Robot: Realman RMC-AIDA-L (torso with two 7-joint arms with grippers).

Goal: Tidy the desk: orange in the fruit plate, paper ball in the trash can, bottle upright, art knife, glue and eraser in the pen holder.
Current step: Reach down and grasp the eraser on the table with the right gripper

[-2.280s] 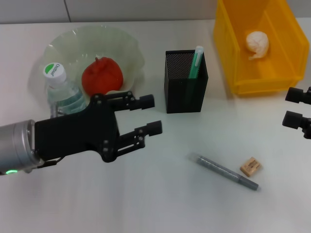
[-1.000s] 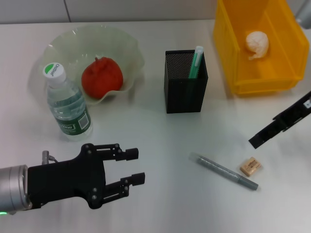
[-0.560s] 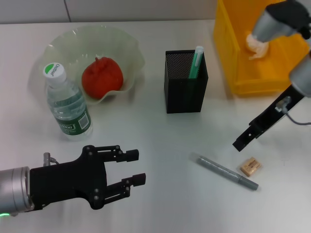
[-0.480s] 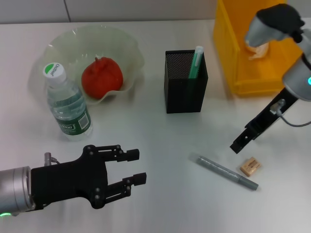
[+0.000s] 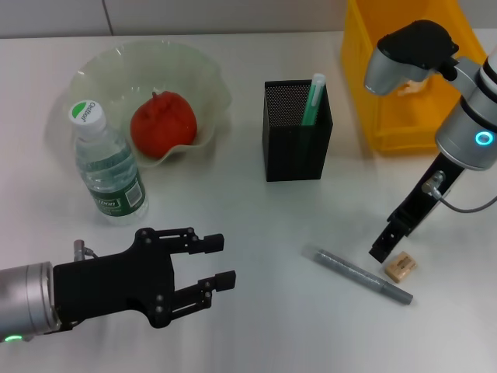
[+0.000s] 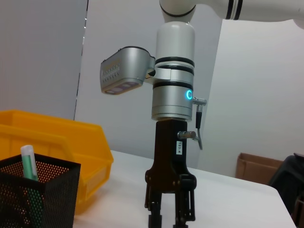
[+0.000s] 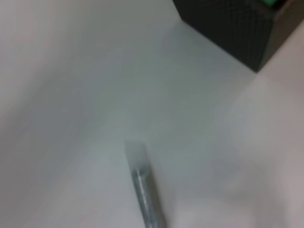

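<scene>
The eraser (image 5: 401,266) lies flat near the right front of the tabletop (image 5: 256,217), its long axis slanting toward the far right. The right tool (image 5: 381,250) points down just beside its left end; it is open. Close on the left lies the grey art knife (image 5: 357,274), long axis running from far-left to near-right. The pen holder (image 5: 297,132) stands upright mid-tabletop. The left tool (image 5: 220,263) hovers part open, empty, by the front left edge.
</scene>
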